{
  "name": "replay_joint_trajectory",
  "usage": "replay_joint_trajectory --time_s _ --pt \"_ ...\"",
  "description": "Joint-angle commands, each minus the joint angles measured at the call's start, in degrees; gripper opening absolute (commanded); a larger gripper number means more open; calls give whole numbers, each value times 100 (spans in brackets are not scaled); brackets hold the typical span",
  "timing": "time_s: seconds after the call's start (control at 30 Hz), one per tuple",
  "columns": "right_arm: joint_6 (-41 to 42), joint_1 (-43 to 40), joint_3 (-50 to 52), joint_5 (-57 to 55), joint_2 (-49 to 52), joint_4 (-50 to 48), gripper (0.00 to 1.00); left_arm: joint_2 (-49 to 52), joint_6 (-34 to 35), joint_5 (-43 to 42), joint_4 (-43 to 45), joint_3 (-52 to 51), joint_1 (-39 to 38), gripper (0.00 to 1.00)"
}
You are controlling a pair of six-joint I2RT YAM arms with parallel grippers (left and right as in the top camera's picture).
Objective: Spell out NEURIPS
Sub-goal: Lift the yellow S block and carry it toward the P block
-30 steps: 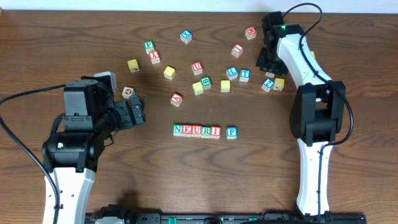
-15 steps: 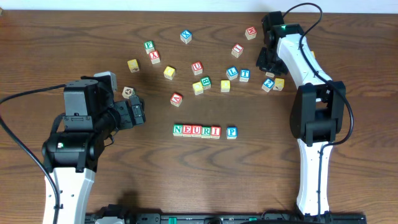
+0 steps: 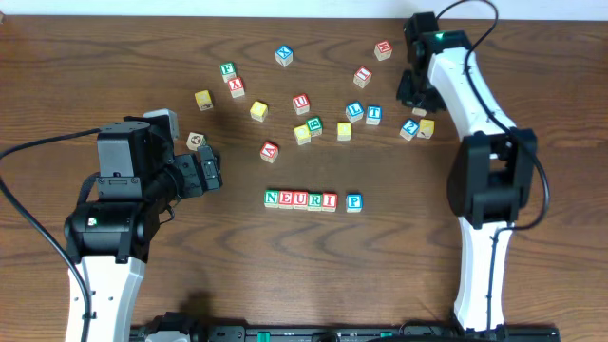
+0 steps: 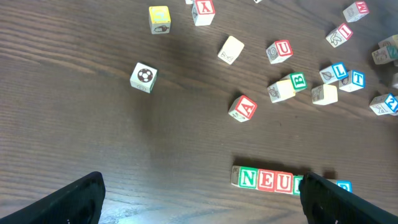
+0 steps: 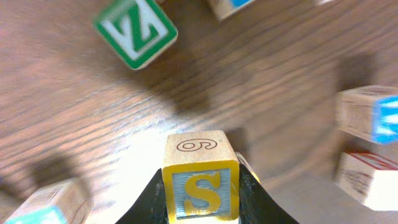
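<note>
S block (image 5: 201,177) upright in right claw (image 5: 202,200)

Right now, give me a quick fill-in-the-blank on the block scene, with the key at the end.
1. The right gripper is shut on a yellow-edged block lettered ____.
2. The row reads NEURI, then there is a gap, then a blue block lettered ____.
3. The left gripper holds nothing and its jaws are ____.

Missing words: S; P; open.
</note>
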State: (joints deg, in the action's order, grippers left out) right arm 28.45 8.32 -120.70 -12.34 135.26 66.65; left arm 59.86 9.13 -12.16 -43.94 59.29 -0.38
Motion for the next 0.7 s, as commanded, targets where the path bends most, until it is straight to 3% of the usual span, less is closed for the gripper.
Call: replay_joint_trajectory --time_s 0.0,0.33,0.67 --pt "-127 -7 -133 -208 -809 122 9 0 -52 -70 -17 160 33 98" --pt "-201 74 -133 -251 -2109 737 1 0 -52 -70 -17 160 33 98" --pt "-284 483 -133 -254 -3040 1744 1 0 -52 -70 -17 160 33 98"
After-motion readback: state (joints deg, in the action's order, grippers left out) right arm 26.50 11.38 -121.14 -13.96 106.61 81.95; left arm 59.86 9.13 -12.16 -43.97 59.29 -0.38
